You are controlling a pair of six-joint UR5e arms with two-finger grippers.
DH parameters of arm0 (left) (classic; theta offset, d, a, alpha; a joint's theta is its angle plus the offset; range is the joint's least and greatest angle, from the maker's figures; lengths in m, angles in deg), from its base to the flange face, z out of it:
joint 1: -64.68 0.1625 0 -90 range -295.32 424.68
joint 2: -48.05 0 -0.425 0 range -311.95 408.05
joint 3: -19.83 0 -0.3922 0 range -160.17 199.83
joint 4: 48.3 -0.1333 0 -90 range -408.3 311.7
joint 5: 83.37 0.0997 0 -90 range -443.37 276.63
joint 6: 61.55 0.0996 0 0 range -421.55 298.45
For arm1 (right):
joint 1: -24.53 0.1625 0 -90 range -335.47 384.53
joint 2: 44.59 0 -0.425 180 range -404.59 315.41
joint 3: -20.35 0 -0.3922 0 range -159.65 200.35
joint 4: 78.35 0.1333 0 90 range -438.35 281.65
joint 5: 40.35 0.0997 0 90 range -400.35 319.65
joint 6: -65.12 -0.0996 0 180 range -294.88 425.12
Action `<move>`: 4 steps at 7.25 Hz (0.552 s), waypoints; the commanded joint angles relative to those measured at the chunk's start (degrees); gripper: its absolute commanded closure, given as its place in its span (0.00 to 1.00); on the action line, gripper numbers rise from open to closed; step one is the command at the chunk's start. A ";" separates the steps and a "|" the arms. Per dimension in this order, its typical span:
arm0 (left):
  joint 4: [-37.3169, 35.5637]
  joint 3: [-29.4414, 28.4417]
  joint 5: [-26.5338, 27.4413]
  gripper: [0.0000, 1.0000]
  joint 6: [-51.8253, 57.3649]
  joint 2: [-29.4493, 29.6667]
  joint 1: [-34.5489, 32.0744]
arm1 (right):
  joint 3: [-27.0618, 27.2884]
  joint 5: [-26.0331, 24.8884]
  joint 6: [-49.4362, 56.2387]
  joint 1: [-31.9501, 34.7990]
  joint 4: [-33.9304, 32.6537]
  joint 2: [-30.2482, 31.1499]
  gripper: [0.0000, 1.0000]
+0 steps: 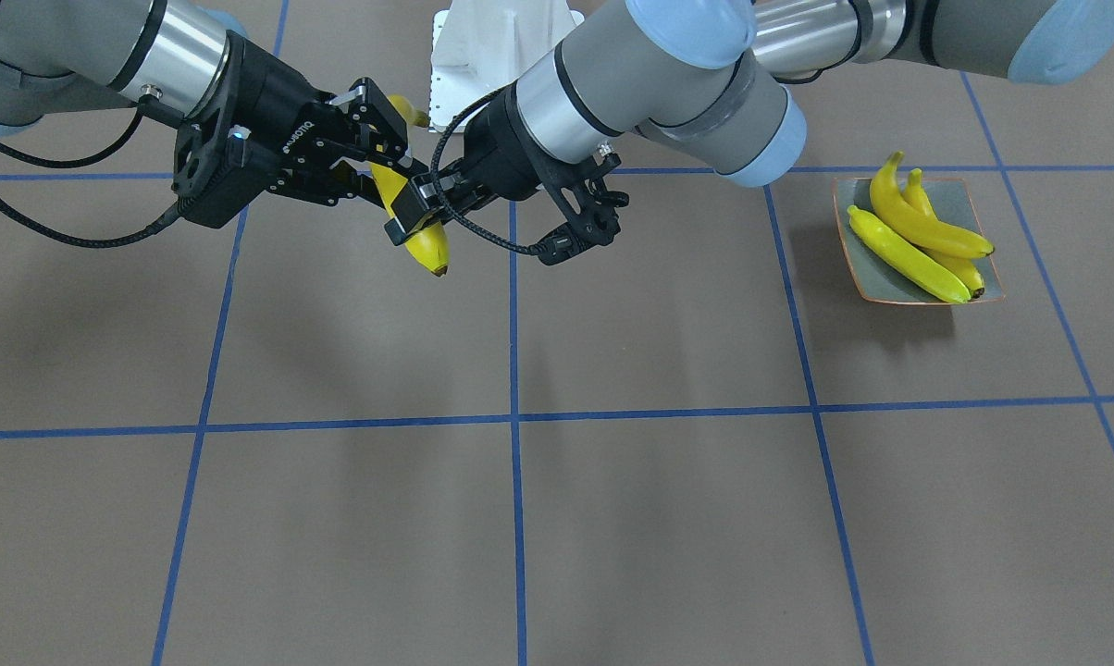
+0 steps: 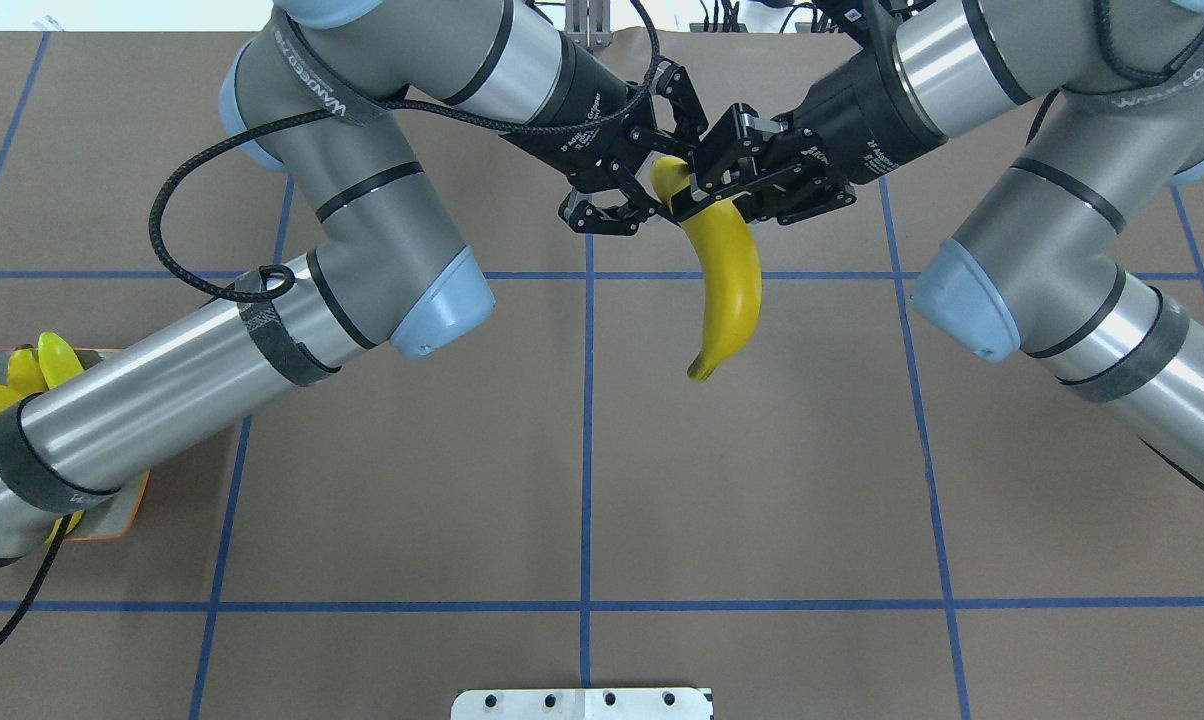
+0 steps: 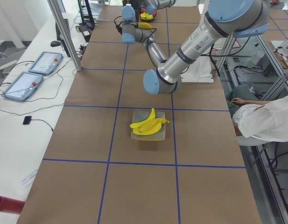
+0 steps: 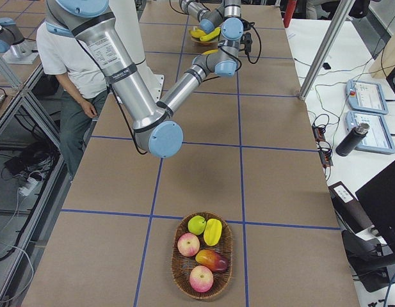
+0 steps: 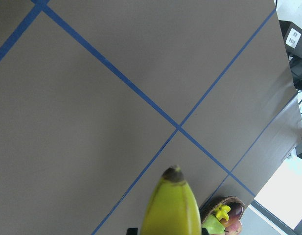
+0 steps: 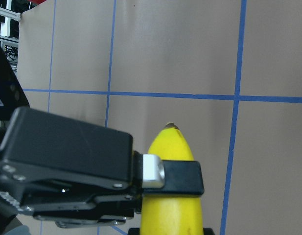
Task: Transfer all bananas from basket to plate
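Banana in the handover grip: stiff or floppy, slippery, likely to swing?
Likely slippery: the held banana has glossy skin, so it may slide in the grip. Probably stiff: it holds its curve below the left gripper and right gripper, no droop. Both clamp near one end, so the long free end could pivot when one releases.

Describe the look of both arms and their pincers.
The left arm and right arm are silver-grey tubes with pale-blue joint caps, black bands and dark lettering. A black braided cable loops along the left arm. The left pincer and right pincer are black with white lettering.
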 commanded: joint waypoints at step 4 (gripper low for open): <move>0.22 0.29 0.08 1.00 -1.20 -0.35 -0.19 | -0.46 -1.82 -5.97 0.51 8.43 1.73 0.00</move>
